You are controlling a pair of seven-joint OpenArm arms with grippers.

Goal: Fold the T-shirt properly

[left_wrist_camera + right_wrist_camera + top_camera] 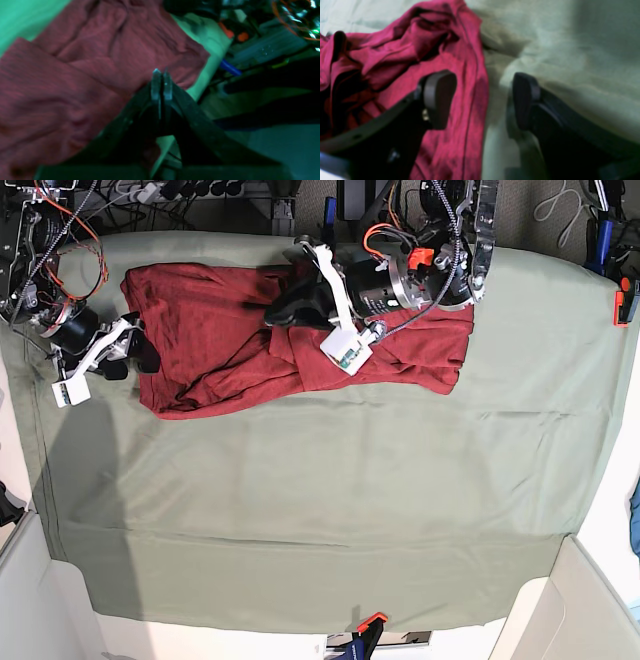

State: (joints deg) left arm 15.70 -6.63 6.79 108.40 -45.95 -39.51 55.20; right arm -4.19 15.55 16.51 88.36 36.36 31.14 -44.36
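The dark red T-shirt (220, 340) lies crumpled along the far side of the table, stretching from left to right. My left gripper (283, 305) hovers over its middle. In the left wrist view, that left gripper (162, 72) is shut, tips pressed together above the T-shirt (75, 62), with no cloth seen between them. My right gripper (140, 355) is at the shirt's left edge. In the right wrist view this right gripper (482, 100) is open and straddles the hem of the T-shirt (460, 75), one finger (440, 100) over red fabric and the other over green cloth.
A sage-green table cloth (320, 510) covers the table. Orange clamps hold it at the near edge (372, 620) and the far right (625, 300). Cables and electronics (60, 240) crowd the far left corner. A bit of blue cloth (635, 520) shows at the right edge.
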